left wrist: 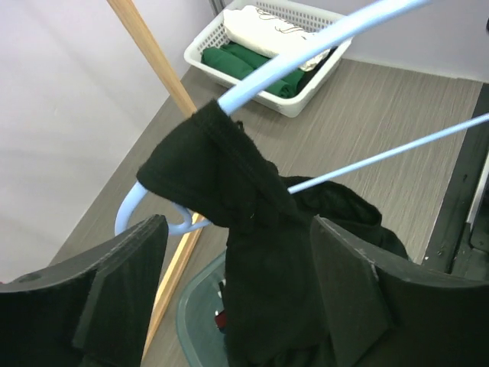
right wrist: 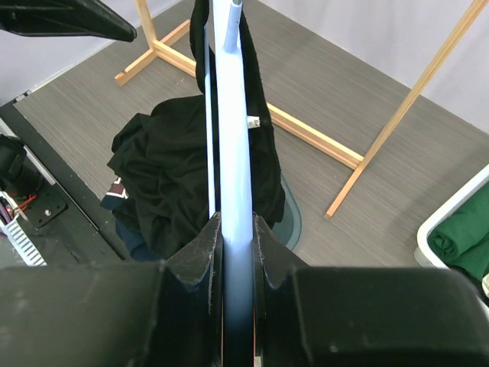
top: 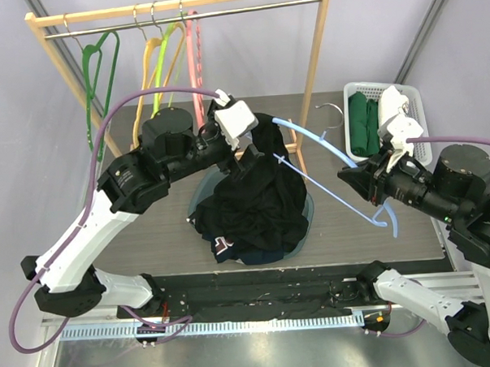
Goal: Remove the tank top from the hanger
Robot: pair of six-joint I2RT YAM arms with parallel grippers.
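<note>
While right hand (right wrist: 235,256) clamps hanger (right wrist: 233,153), left (left wrist: 237,260) gapes.

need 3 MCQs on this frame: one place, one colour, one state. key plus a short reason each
1. Where does most of the tank top lie?
A. in the basket
B. piled on the table
C. on the rack rail

2. What colour is the hanger in the right gripper?
A. green
B. light blue
C. pink

3. What is the right gripper's state?
A. open
B. shut on the hanger
C. out of view

Key:
1 A: a black heap in the round basket, with only one strap over the hanger's end.
2 B: the bar between its fingers is pale blue.
3 B: both fingers press the hanger.
</note>
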